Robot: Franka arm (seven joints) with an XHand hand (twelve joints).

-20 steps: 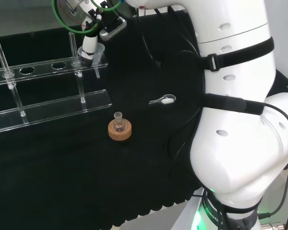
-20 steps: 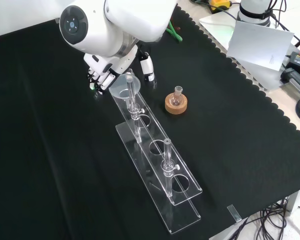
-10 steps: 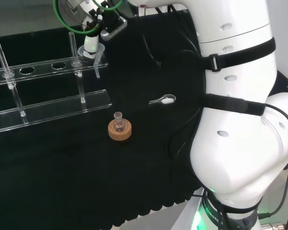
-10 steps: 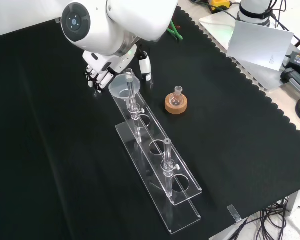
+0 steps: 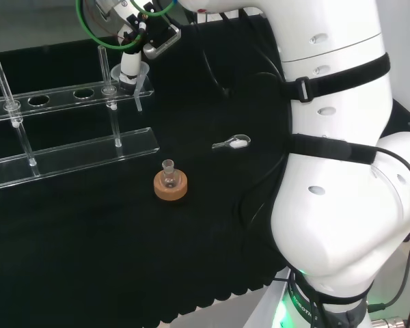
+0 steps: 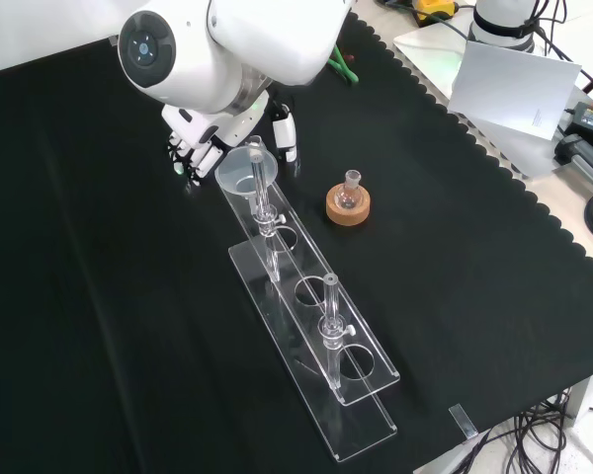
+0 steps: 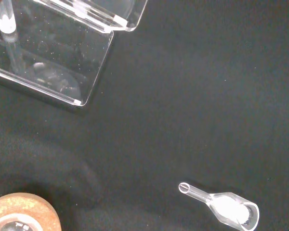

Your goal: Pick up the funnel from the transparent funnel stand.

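A black cloth with a scalloped edge covers the bench. In the front view, cables, a grey sheet and other gear lie off the cloth at the upper right. On the cloth stands a long clear stand with round holes in its upper shelf and two upright rods. To its right in the front view a small glass flask sits on a cork ring. In the head view a small clear scoop holding something white lies right of the stand, well apart from the cork ring.

The funnel sits at the far end of the stand, its wide mouth up, just beside one rod. The hand is at that end. In the front view its curled fingers lie just left of the funnel's rim and another finger stands to the right, so the funnel is between them. In the head view a finger hides part of the funnel. Whether the fingers truly grasp it I cannot tell.
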